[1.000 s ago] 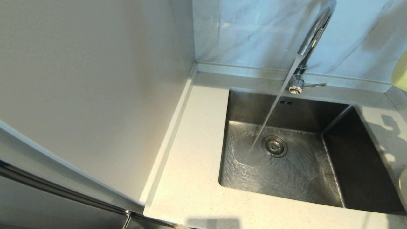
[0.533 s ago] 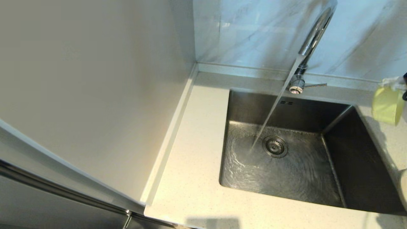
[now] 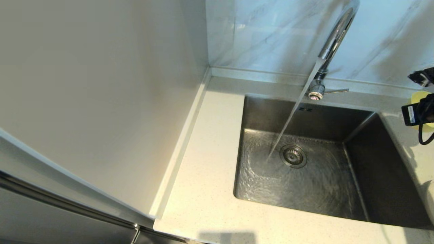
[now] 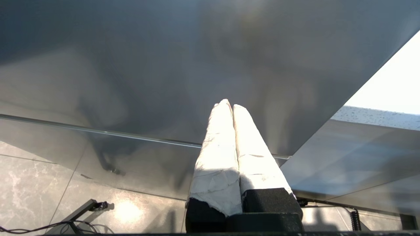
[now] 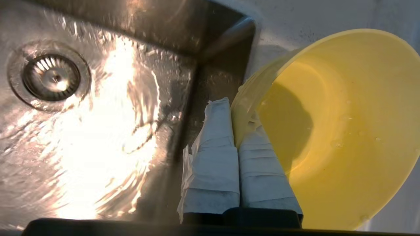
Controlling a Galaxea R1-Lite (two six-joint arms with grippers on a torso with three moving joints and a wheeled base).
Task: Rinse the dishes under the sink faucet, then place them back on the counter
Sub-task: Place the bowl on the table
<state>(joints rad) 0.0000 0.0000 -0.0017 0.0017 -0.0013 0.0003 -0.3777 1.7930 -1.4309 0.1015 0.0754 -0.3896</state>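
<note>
The chrome faucet (image 3: 334, 37) is running, and its stream falls slanting into the steel sink (image 3: 315, 193) just left of the drain strainer (image 3: 293, 156). My right gripper (image 5: 234, 108) is shut on the rim of the pale yellow bowl (image 5: 344, 131), one finger inside and one outside. It holds the bowl tilted over the counter right of the sink. In the head view only a sliver of the bowl (image 3: 418, 97) shows behind the black wrist at the right edge. The chopsticks are out of view. My left gripper (image 4: 228, 104) is shut on nothing, parked low beside a grey panel.
The speckled counter (image 3: 210, 169) runs along the sink's left and front. A tall pale wall panel (image 3: 101, 101) stands at the left. A cream-white curved edge, apparently the plate (image 3: 430, 203), shows at the right border. The faucet lever (image 3: 335, 90) points right.
The bowl came in from the upper right, dropped toward the sink's right rim, and the wrist has swung in front of it. The water keeps running.
</note>
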